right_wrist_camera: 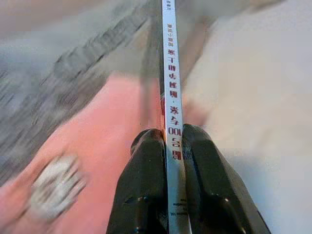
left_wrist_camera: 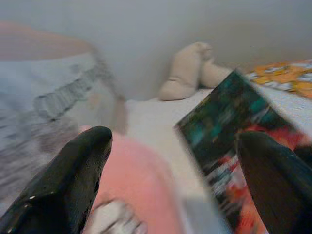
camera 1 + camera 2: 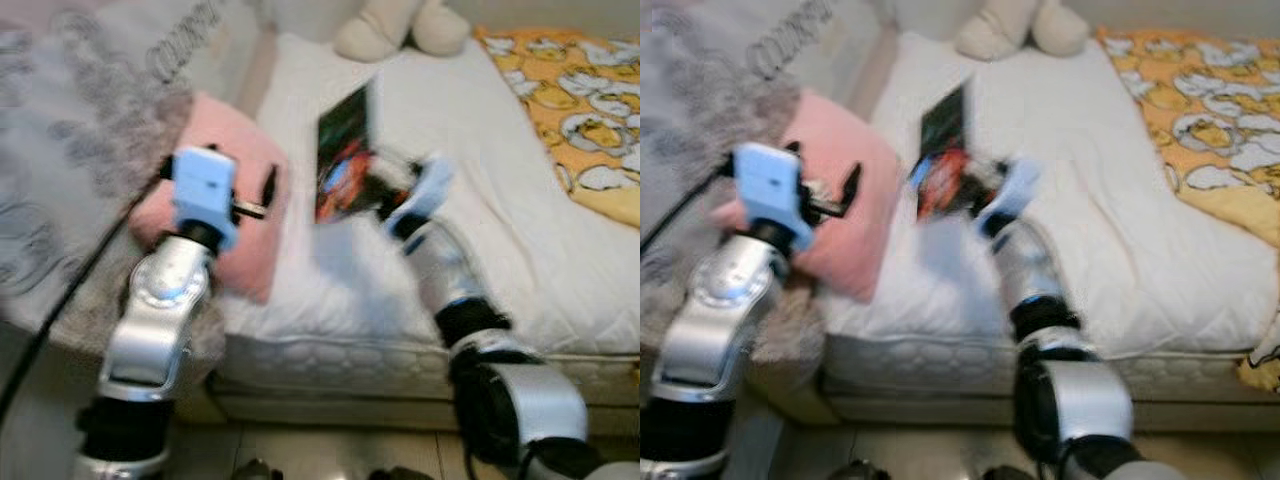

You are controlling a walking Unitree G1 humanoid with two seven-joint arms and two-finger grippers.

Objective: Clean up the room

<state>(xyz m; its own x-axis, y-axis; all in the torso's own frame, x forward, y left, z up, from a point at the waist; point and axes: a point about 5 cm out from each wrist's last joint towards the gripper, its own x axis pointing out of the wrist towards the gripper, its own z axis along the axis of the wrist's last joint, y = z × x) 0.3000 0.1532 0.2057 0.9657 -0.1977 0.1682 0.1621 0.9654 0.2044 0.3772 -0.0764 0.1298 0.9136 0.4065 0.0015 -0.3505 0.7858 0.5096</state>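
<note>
A thin book (image 3: pixel 343 150) with a dark green and red cover is held on edge above the white bed (image 3: pixel 480 180). My right gripper (image 3: pixel 385 195) is shut on the book's lower end; in the right wrist view its white spine (image 1: pixel 171 83) with red print runs between the two black fingers (image 1: pixel 202 175). My left gripper (image 3: pixel 262 195) is open, raised over the pink pillow (image 3: pixel 235 250) to the left of the book. Between its fingers (image 2: pixel 73 180), the left wrist view takes in the pillow (image 2: pixel 141 190) and the book cover (image 2: pixel 229 126).
A grey patterned blanket (image 3: pixel 70 130) lies left of the pillow. A beige plush toy (image 3: pixel 400 25) sits at the bed's far end. An orange quilt with white duck prints (image 3: pixel 585 110) covers the bed's right side. A black cable (image 3: pixel 60 300) trails from my left arm.
</note>
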